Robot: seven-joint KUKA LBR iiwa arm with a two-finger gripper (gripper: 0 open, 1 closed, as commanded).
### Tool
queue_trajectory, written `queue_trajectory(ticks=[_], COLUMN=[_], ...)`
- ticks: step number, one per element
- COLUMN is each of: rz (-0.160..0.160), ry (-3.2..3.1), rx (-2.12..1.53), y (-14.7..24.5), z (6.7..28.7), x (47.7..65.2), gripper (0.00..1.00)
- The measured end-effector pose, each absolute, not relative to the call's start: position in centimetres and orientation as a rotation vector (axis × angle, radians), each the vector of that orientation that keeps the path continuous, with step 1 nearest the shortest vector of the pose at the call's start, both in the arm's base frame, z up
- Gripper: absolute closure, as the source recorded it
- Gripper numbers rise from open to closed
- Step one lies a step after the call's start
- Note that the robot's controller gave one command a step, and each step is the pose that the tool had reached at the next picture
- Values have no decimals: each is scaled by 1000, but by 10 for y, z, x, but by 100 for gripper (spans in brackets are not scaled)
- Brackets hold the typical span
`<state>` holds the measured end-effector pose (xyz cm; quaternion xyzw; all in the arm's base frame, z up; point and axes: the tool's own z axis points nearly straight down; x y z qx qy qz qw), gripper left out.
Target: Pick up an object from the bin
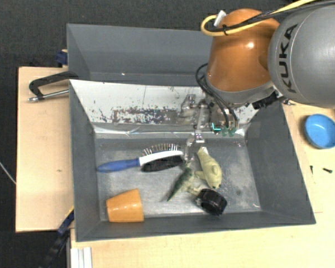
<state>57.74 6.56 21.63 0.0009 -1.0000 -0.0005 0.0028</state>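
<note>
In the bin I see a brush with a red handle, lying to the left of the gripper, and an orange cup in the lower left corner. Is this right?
Not quite. The camera view shows that the handle of the brush is blue, not red. The rest holds: it lies to the left of the gripper, and the orange cup is in the lower left corner of the bin.

Grey KUKA arm, orange cover, yellow cable.

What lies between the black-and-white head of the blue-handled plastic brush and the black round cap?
In the camera view, a slender dark green toy lies there, with a pale yellow figure close beside it.
</note>
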Motion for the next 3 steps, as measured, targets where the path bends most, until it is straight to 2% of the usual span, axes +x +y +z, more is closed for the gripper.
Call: queue_trajectory(ticks=[1,2,3], rz=[-2,0,2], ry=[-3145,-3129,-3126], rx=[102,368,366], y=[92,69,68], z=[72,112,110], x=[589,595,594], gripper=[0,0,100])
